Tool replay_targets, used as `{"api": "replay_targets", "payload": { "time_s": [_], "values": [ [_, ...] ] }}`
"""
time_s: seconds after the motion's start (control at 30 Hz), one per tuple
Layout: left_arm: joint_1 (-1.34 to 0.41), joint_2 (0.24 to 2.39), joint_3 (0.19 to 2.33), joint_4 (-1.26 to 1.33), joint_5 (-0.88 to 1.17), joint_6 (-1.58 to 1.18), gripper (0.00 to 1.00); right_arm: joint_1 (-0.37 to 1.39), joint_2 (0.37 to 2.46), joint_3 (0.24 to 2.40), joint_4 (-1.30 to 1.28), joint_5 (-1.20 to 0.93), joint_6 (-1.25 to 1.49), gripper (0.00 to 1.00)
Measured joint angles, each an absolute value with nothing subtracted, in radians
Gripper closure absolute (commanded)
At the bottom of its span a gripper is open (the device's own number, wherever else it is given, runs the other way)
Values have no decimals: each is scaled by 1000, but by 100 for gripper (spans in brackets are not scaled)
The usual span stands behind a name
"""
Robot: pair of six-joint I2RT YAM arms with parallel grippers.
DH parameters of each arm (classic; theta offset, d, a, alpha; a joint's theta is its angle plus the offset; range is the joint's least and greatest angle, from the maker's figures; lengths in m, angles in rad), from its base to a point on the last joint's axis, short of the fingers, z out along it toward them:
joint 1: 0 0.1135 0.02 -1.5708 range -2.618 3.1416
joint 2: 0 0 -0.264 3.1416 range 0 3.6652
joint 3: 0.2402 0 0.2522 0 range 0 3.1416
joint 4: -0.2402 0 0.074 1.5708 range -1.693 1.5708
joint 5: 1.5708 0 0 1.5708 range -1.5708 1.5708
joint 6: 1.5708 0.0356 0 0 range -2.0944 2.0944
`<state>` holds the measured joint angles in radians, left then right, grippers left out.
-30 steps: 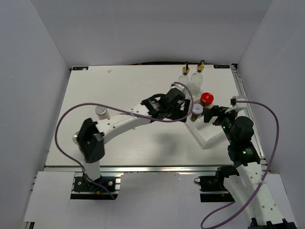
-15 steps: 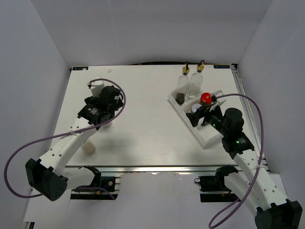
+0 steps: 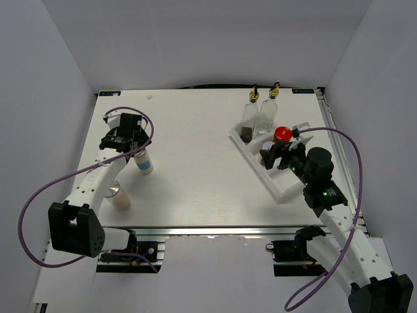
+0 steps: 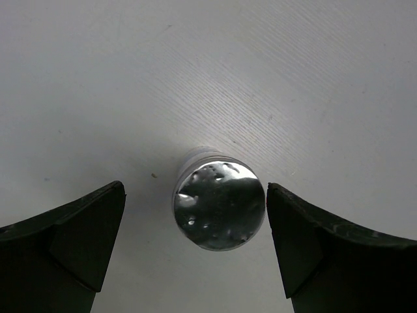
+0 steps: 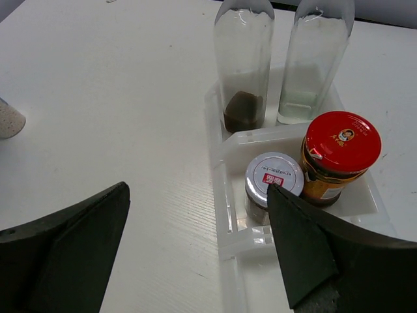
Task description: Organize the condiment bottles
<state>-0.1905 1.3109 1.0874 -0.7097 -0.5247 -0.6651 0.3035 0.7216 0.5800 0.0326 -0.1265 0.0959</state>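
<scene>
Two tall clear glass bottles (image 5: pixel 244 65) (image 5: pixel 316 59) with gold pourers stand in the far compartment of the white tray (image 5: pixel 225 195). In front of them in the tray sit a red-lidded dark jar (image 5: pixel 342 153) and a silver-lidded shaker (image 5: pixel 273 179). My right gripper (image 5: pixel 199 248) hangs open over the tray's near-left edge, holding nothing. At the table's left, my left gripper (image 4: pixel 195 218) is open straight above a second silver-lidded shaker (image 4: pixel 219 205), whose lid lies between the fingers without touching them. From above, this shaker (image 3: pixel 144 163) pokes out under the left gripper (image 3: pixel 130 149).
A cream bottle (image 3: pixel 120 199) with a silvery top stands near the table's front-left edge, close beside my left arm. The tray's (image 3: pixel 287 189) near compartment holds nothing. White walls close in the table on three sides.
My left arm has swung from beside the tray across to the table's left and now hangs over the shaker there. The right gripper has moved only a little over the tray. Both stayed open.
</scene>
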Motion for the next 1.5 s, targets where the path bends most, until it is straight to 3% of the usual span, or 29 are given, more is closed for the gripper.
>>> {"api": "replay_targets", "payload": {
  "time_s": [0.57,0.67,0.7,0.73,0.77,0.8,0.83,0.97,1.07,1.27,1.5],
  "values": [
    [-178,1368,1052,-638,-431,-663,3,303,722,580,24,-14,97,11],
    [-178,1374,1032,-626,-418,-670,24,303,721,580,21,30,99,11],
    [-178,1378,1028,-622,-410,-672,45,303,719,580,18,47,100,11],
    [-179,1384,1028,-617,-401,-675,57,303,716,580,14,63,102,11],
    [-179,1388,1029,-611,-396,-669,63,303,711,580,7,80,106,11],
    [-179,1390,1030,-609,-391,-661,78,303,704,580,1,99,109,10],
    [-181,1390,1030,-609,-388,-661,82,303,696,580,-1,113,113,11],
    [-212,1389,1041,-629,-384,-659,93,303,660,580,-2,117,113,11],
    [-296,1388,1079,-665,-377,-647,100,303,645,580,4,-4,80,11],
    [-575,1388,1246,-688,-311,-596,100,364,712,580,39,-397,-41,11],
    [-736,1407,1317,-674,-149,-562,100,557,881,584,89,-493,-171,11]
  ]
}}
